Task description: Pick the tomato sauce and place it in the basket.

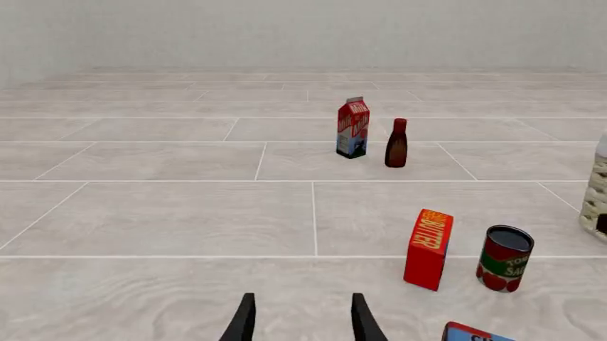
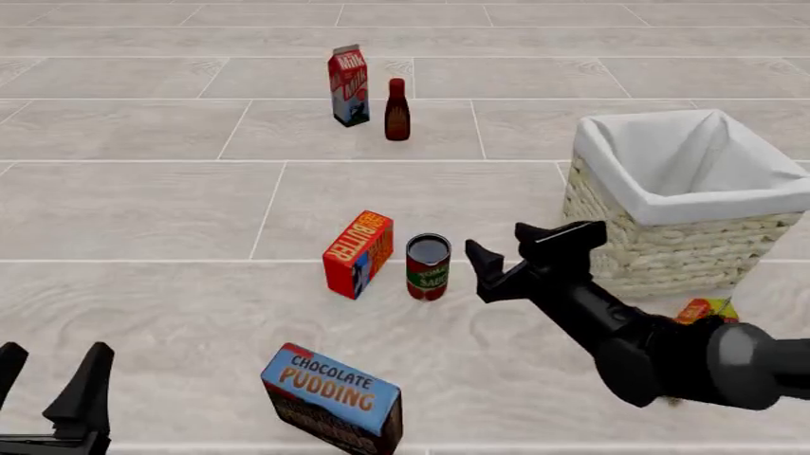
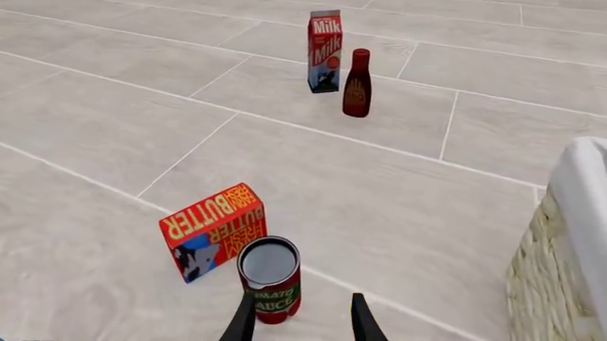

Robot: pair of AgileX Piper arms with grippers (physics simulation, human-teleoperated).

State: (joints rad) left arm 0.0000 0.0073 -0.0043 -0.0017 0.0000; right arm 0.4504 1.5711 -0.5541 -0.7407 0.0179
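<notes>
Upright tomato sauce can point(image 2: 428, 266) just left of open, empty right gripper point(image 2: 504, 256), beside butter box point(image 2: 357, 253); left gripper point(image 2: 51, 379) open

Bright, even light (seemingly shadowless)

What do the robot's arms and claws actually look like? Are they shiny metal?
No, they look matte black, with grey sections farther back on the right arm. The right arm is built from rounded, tube-like segments with a bulky joint, ending in the right gripper with two slim, pointed fingers. The left gripper has the same dark tapered fingers. No cables or markings are visible.
</notes>
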